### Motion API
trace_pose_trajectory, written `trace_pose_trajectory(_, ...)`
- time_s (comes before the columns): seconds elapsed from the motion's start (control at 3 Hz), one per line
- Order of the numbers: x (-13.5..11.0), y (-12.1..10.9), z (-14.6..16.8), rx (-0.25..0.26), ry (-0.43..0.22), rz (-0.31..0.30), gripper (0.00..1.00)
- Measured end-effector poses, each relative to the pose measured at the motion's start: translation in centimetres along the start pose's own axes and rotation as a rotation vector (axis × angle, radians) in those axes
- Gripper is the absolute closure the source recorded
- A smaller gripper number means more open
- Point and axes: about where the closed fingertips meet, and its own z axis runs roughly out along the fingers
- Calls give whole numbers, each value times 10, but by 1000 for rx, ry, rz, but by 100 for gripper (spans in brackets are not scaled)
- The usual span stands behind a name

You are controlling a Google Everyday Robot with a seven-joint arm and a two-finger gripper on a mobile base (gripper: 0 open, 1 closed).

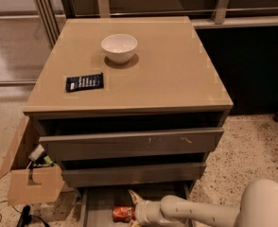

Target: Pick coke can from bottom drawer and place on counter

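The coke can (122, 214), red-orange and dented, lies on its side on the grey floor of the bottom drawer (99, 207), which is pulled out at the lower edge of the camera view. My gripper (131, 209) reaches in from the right at the can's right end. One pale finger (134, 196) shows above the can, the other at the frame's bottom edge, so the jaws stand open around the can. The counter (162, 74) is the glossy beige cabinet top above.
A white bowl (119, 47) and a flat dark packet (84, 82) sit on the counter. The two upper drawers (129, 143) stand slightly open. An open cardboard box (32, 183) with cables stands on the floor at the left. A dark wall panel is at the right.
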Motion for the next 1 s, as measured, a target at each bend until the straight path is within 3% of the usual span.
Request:
trace_pose_trajectory(0.67, 10, 8, 5, -28, 168, 13, 0)
trace_pose_trajectory(1.0, 32, 11, 26, -32, 138, 21, 0)
